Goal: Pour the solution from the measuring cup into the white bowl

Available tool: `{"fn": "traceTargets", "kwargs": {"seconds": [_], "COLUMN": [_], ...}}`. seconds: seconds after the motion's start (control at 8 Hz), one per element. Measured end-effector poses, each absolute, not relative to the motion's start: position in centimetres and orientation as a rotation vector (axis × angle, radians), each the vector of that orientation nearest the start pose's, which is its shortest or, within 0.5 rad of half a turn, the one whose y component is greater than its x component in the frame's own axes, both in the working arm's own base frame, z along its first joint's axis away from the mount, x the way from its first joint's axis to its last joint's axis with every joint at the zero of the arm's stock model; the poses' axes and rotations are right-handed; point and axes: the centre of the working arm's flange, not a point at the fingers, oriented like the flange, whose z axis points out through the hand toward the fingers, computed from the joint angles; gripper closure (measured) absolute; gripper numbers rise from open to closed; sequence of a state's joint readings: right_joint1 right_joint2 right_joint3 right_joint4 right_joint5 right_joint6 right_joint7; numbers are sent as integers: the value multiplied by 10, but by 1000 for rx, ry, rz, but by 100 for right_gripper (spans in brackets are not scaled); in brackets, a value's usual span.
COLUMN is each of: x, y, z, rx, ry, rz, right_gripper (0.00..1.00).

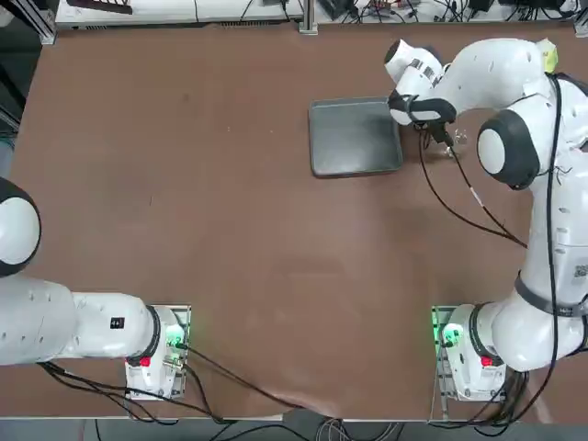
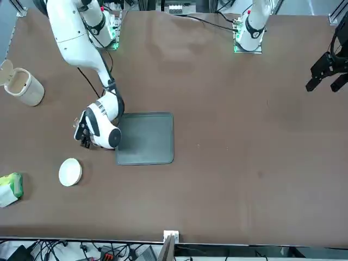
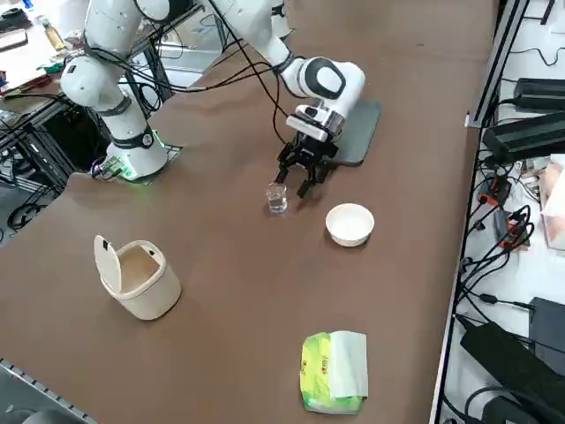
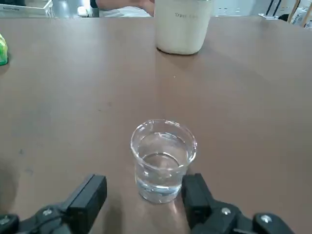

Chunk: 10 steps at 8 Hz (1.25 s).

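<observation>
The measuring cup (image 4: 163, 161) is a tiny clear glass with clear liquid in its lower part, standing upright on the brown table (image 4: 73, 87). My right gripper (image 4: 145, 184) is low at the table, open, with the cup just at the mouth of its black fingers (image 4: 92, 192), nearer one finger than the other. I cannot tell whether that finger touches the cup, and nothing is gripped. From the side, the gripper (image 3: 303, 177) stands right behind the cup (image 3: 277, 199). The white bowl (image 3: 350, 223) sits a short way beside them, also seen as the bowl (image 2: 70, 172) in the front view.
A grey square tray (image 3: 357, 124) lies behind the gripper, close to the wrist. An off-white mug-like vessel with a lid (image 3: 137, 276) stands further along the table. A green packet (image 3: 334, 371) lies beyond the bowl, near the table's edge.
</observation>
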<state>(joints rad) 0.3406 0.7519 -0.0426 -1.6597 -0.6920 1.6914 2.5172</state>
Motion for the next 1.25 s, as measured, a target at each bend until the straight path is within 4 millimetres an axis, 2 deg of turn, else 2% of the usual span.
{"fn": "traceTargets", "kwargs": {"seconds": [1.25], "x": [576], "y": [108], "z": [129], "rx": [1286], "ry": [-1804], "rz": [647], "right_gripper": [6]}}
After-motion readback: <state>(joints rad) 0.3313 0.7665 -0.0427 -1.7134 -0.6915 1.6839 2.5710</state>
